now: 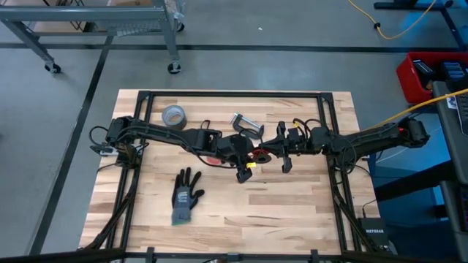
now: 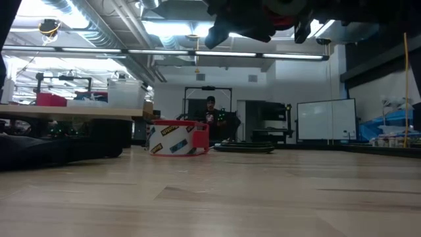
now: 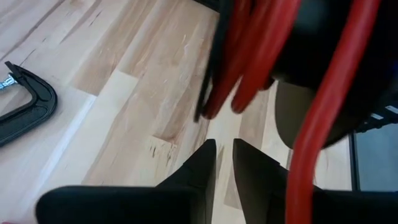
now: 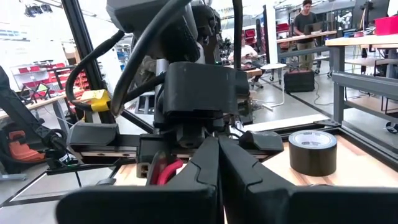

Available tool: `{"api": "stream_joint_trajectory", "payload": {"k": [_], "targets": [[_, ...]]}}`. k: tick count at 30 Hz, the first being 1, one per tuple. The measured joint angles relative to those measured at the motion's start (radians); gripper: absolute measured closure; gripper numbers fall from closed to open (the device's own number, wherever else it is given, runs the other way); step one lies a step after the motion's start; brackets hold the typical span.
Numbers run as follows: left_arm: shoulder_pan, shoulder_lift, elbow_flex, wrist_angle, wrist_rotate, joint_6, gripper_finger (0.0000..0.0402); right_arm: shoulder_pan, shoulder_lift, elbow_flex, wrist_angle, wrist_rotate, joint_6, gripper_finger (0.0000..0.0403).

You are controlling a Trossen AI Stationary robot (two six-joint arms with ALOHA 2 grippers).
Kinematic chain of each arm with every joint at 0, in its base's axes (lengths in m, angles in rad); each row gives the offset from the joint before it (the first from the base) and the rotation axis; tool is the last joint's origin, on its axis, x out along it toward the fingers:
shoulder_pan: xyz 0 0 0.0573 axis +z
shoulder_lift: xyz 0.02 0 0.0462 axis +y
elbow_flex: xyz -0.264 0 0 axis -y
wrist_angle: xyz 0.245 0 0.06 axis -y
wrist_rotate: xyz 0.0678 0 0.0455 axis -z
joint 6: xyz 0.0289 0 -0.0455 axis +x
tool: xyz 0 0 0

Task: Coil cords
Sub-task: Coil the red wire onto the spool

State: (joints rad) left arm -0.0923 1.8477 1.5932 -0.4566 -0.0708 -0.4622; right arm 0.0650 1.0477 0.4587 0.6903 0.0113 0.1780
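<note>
The red cord (image 1: 259,154) is gathered in loops (image 3: 249,56) above mid-table, between my two grippers and clear of the wood; it also shows at the top of the low view (image 2: 283,6). My right gripper (image 1: 268,151) points level toward the table's left, fingers shut (image 4: 217,142), with the cord at them. My left gripper (image 1: 243,175) faces it, slanting down just below the loops. Its fingers (image 3: 222,146) stand a little apart with nothing between them. One red strand (image 3: 323,112) runs past its finger; I cannot tell whether they touch. My right gripper is shut on the red cord, whose loops (image 3: 267,43) hang down from it clear of the table. The fingers come level from the table's right. Its own dark body and the left arm hide the place of contact, and only a bit of cord (image 4: 163,171) shows beside the fingers.
A grey duct-tape roll (image 1: 174,115) and a metal clamp (image 1: 247,124) lie toward the far edge. A dark glove (image 1: 185,196) lies near-left of centre. A red-edged tape ring (image 2: 177,138) stands on the wood. A dark frame (image 1: 327,109) borders the tabletop.
</note>
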Motion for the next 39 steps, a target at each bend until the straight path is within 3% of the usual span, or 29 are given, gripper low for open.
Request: {"api": "stream_joint_trajectory", "payload": {"k": [10, 20, 24, 32, 39], "targets": [[-0.006, 0.000, 0.000, -0.023, 0.001, 0.025, 0.0374, 0.000, 0.000, 0.000, 0.017, 0.000, 0.000, 0.0398], [-0.008, 0.000, 0.000, -0.190, -0.008, 0.005, 0.0398, 0.000, -0.018, 0.001, 0.019, 0.002, -0.013, 0.0398], [-0.020, 0.000, 0.000, -0.209, -0.124, -0.006, 0.0400, 0.000, -0.039, 0.001, 0.015, 0.004, -0.026, 0.0398], [-0.075, -0.010, 0.000, -0.330, -0.185, -0.107, 0.0401, 0.000, -0.078, 0.002, 0.009, 0.015, -0.055, 0.0398], [-0.176, -0.047, -0.001, -0.425, -0.517, -0.212, 0.0401, 0.000, -0.082, 0.001, -0.026, 0.023, -0.064, 0.0398]]}}
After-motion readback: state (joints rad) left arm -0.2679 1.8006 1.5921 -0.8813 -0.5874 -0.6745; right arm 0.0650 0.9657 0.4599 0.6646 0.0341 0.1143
